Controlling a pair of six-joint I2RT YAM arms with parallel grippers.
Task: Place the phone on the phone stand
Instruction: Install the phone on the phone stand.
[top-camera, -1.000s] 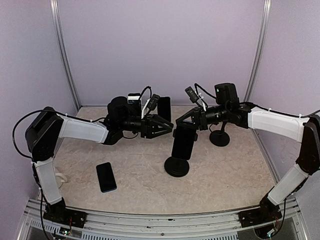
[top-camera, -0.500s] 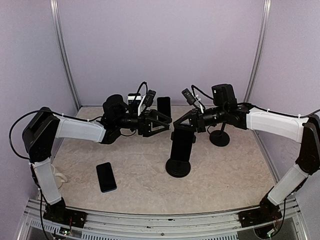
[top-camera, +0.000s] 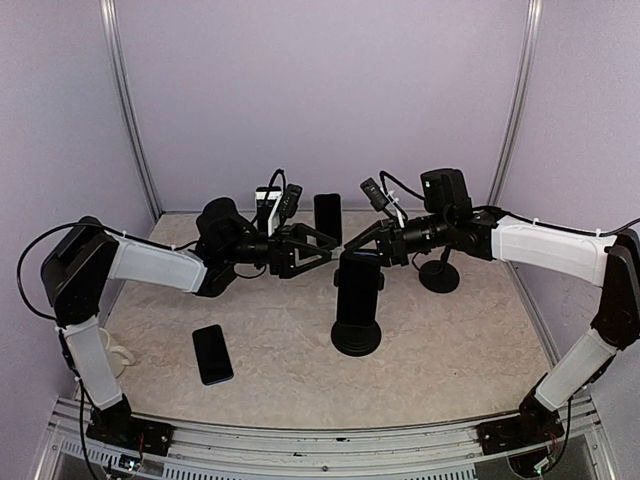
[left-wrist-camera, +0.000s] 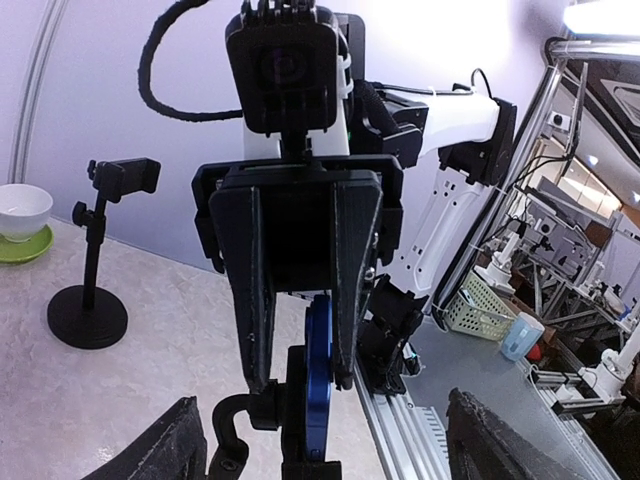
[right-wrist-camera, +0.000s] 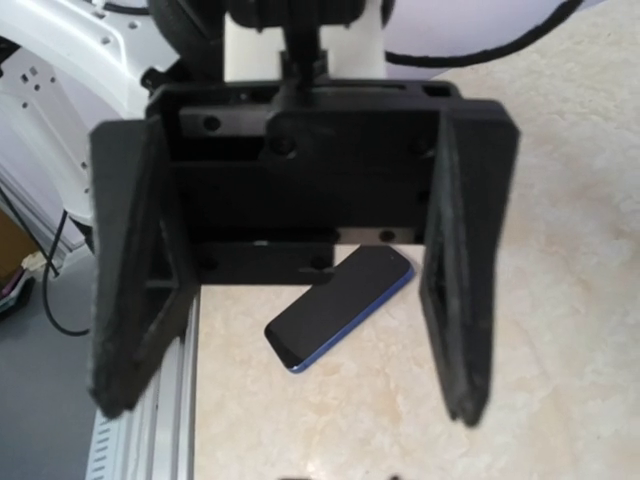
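The phone (top-camera: 357, 292) stands upright in the phone stand (top-camera: 355, 340); left gripper (top-camera: 333, 249) spread empty, right gripper (top-camera: 351, 247) parted astride its top.

Both arms are reaching inward from their bases, elbows swung outward, forearms running roughly level. I am holding the left arm (top-camera: 150, 262) toward the centre. Its left end effector (top-camera: 333, 248) is pointing to my right, with fingers (left-wrist-camera: 185, 450) spread wide. I am holding the right arm (top-camera: 545, 245) toward the centre as well. Its right end effector (top-camera: 357, 247) is pointing to my left and tilting slightly downward, with fingers (right-wrist-camera: 130, 280) standing apart and parallel. The two end effectors are facing each other tip to tip, very near; whether the tips are touching cannot be told from above. In the left wrist view, the right end effector is sitting in mid-frame, seen face-on.
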